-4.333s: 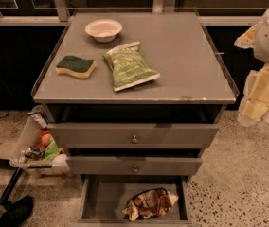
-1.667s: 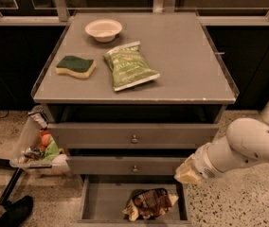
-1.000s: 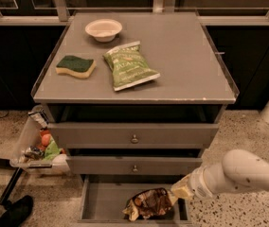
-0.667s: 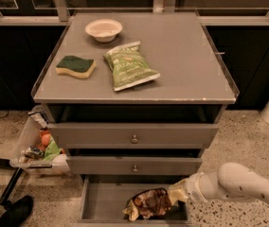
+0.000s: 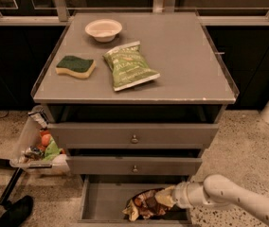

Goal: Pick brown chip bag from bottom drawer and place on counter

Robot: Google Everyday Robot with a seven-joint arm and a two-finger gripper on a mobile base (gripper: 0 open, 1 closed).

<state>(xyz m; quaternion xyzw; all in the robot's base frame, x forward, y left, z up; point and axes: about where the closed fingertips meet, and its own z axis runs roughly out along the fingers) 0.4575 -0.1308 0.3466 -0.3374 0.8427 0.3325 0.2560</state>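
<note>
gripper (image 5: pixel 168 197) is set on brown chip bag (image 5: pixel 143 206) in bottom drawer (image 5: pixel 101 201); grip cannot be told; bag may be dropped if thinly pinched.

Counted 3 drawers: 1 bottom drawer (image 5: pixel 101 203) and 2 upper drawers (image 5: pixel 172 135), with 1 knob (image 5: pixel 134 139) each, so 2 knobs. There were 2 chip bags, 1 green chip bag (image 5: pixel 130 66) on the counter (image 5: pixel 191 74) and 1 brown chip bag (image 5: pixel 145 205) in the bottom drawer, plus 1 bowl (image 5: pixel 103 30) and 1 sponge (image 5: pixel 76 66). Also 1 gripper (image 5: pixel 168 197), down at the brown chip bag, and 1 bin (image 5: pixel 26 143) on the floor.
</note>
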